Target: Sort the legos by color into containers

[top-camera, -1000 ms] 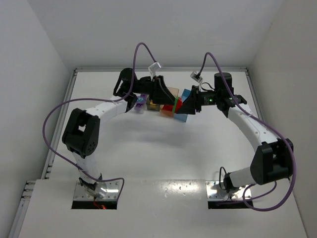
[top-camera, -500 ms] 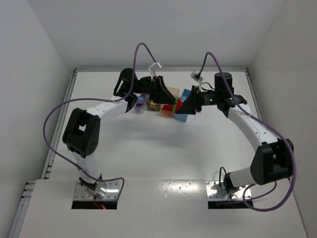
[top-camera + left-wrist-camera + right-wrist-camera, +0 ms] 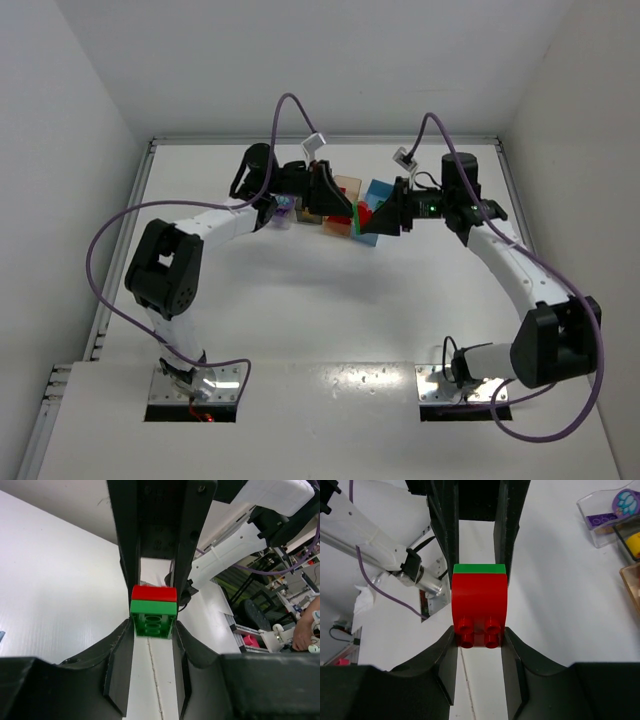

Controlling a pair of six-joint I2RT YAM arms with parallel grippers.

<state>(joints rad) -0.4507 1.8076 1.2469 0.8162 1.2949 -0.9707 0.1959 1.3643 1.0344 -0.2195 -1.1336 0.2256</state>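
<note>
A red lego (image 3: 479,605) is stacked on a green lego (image 3: 152,620), and the pair hangs in the air between my two grippers. My left gripper (image 3: 152,626) is shut on the green brick. My right gripper (image 3: 479,632) is shut on the red brick from the opposite side. In the top view the left gripper (image 3: 338,205) and right gripper (image 3: 374,222) meet nose to nose over the containers, with the red brick (image 3: 362,212) between them. The two bricks are still joined.
The clear bin (image 3: 606,511) holds purple bricks. The dark bin (image 3: 629,536) beside it holds a yellow one, and the tan bin (image 3: 632,580) follows. In the top view the light blue bin (image 3: 378,190) and tan bin (image 3: 348,187) sit at the back centre, partly hidden by the grippers.
The right arm has swung its wrist to the right and its gripper sits a little further right. The left gripper has closed. Both are now shut on the joined bricks.
</note>
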